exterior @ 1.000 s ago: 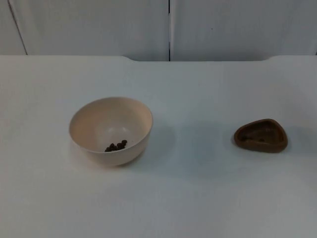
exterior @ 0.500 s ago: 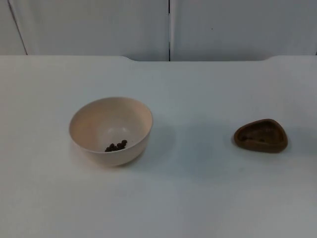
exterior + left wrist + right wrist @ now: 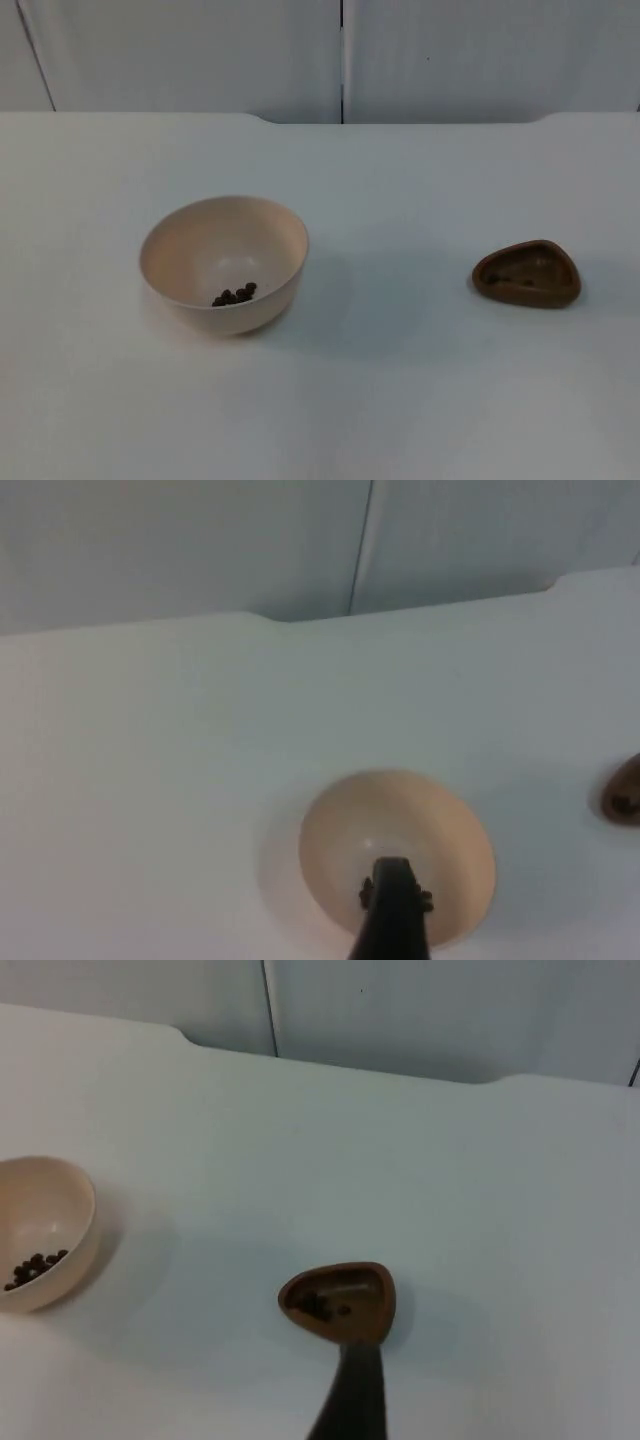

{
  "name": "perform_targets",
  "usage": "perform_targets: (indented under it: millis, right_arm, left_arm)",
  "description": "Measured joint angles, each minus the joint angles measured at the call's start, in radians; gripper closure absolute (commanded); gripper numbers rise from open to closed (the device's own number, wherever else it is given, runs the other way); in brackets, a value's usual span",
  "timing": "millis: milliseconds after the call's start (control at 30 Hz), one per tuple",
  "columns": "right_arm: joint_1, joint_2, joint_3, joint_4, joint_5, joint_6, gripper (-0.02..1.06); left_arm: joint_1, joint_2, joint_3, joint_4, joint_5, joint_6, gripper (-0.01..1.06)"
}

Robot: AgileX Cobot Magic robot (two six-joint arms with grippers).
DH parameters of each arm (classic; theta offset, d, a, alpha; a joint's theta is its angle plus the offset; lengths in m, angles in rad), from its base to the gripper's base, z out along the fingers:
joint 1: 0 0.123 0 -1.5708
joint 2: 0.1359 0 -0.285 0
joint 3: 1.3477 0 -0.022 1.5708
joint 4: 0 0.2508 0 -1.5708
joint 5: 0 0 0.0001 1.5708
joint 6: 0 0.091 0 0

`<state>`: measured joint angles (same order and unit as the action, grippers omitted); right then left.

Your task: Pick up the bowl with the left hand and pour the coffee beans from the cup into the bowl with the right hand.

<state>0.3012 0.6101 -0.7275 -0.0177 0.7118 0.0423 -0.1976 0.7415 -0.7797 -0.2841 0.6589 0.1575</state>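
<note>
Bowl [image 3: 224,263] stood on table [image 3: 400,400], some beans [image 3: 234,294] inside | brown cup [image 3: 527,273] well apart, few beans left | left gripper [image 3: 392,920] above bowl, right gripper [image 3: 350,1400] behind cup; jaw opening of both: cannot tell | advice: pinch bowl rim squarely, lift level.

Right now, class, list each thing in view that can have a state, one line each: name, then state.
Bowl: upright on the table, a few coffee beans at its bottom, not gripped.
Brown cup: upright on the table, apart from the bowl, a few dark bits inside, not gripped.
Left gripper: above the bowl.
Right gripper: above the cup.
</note>
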Motion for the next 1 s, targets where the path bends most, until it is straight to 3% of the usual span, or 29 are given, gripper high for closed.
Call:
perform_targets:
  millis: [267, 667, 1000]
  right_arm:
    - [0.0, -0.19, 0.085, 0.0, 0.046, 0.0, 0.36]
    - [0.0, -0.408, 0.092, 0.0, 0.192, -0.004, 0.36]
    - [0.0, -0.534, 0.092, 0.111, 0.286, -0.144, 0.36]
  left_arm:
    - [0.0, -0.172, 0.097, 0.018, 0.02, 0.0, 0.42]
    - [0.0, -0.403, 0.186, 0.036, 0.125, 0.0, 0.42]
    - [0.0, -0.578, 0.189, 0.06, 0.254, 0.0, 0.42]
